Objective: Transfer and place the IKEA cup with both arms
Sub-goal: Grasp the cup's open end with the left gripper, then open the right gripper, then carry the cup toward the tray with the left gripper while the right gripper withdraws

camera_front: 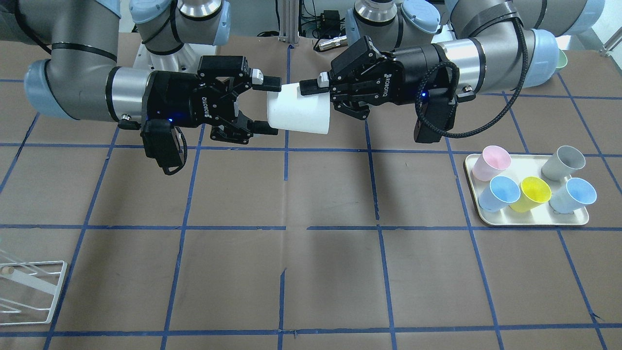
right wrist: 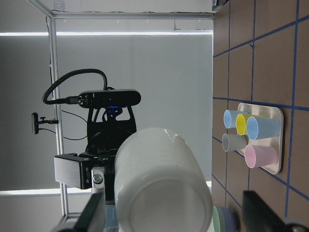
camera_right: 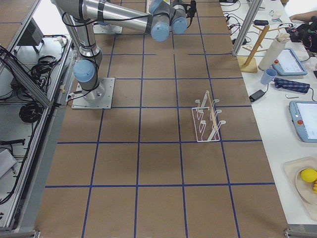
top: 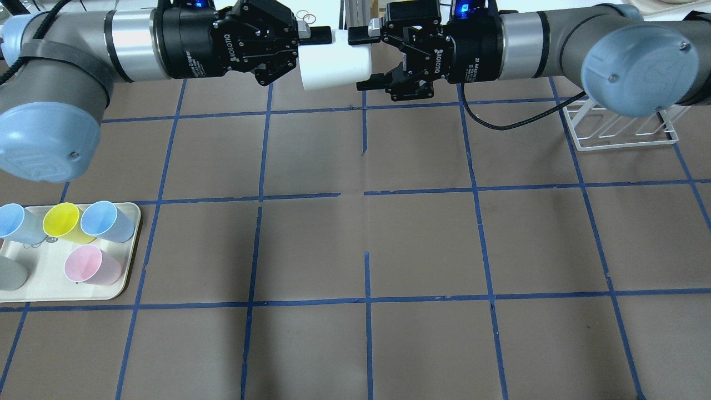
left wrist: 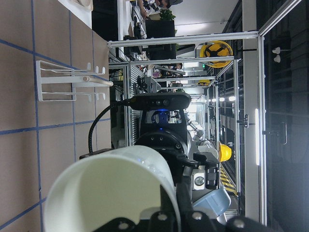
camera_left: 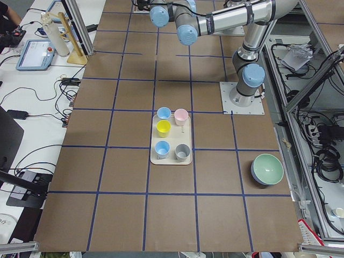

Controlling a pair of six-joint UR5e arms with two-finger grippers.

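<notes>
White IKEA cup [camera_front: 297, 113], upper centre, lying sideways in mid-air; rim pinched by left gripper [camera_front: 315, 90]; base straddled by wide-spread right gripper [camera_front: 268, 105].

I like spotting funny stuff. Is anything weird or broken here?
Only the IKEA cup: it lies sideways in mid-air, its rim pinched by the left gripper, the right gripper open around its base. Nothing looks broken.

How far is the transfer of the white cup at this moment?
Done: the plain white plastic cup is off the table, pinched at its rim by the left gripper. In hand: the right gripper, open, straddles its base. Left: backing away by the right, placing by the left.
</notes>
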